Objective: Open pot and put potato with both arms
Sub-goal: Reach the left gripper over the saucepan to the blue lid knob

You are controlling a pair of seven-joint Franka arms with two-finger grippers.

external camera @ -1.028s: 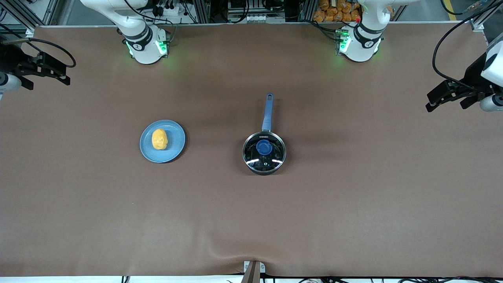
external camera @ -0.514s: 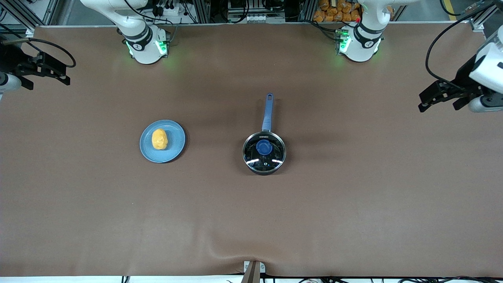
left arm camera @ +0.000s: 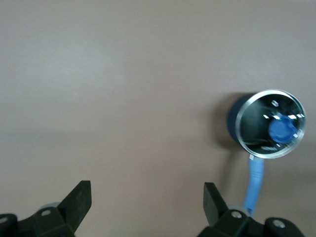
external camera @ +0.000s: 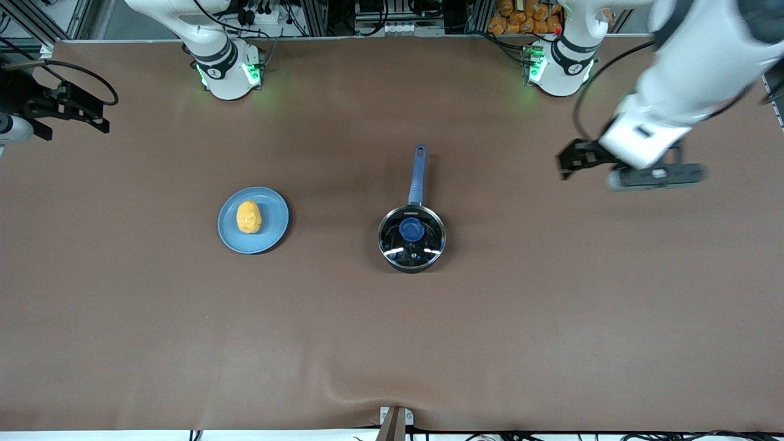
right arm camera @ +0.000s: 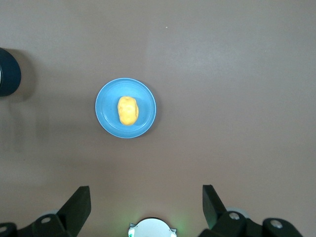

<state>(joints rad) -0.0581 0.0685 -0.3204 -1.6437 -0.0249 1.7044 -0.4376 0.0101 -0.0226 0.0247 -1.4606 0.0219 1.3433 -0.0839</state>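
Pot [external camera: 411, 238] sits mid-table with its lid [external camera: 411, 234] on. Potato [external camera: 248, 217] lies on the blue plate [external camera: 274, 226], toward the right arm's end. Left gripper [external camera: 572, 160] hangs open over bare table. Right gripper [external camera: 73, 110] waits open at the table's edge.

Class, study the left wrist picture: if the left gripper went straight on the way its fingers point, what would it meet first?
Probably bare table. The open left gripper points down at brown cloth; the pot with its lid lies off to one side of that line. Depth is unclear, so this is a judgement.
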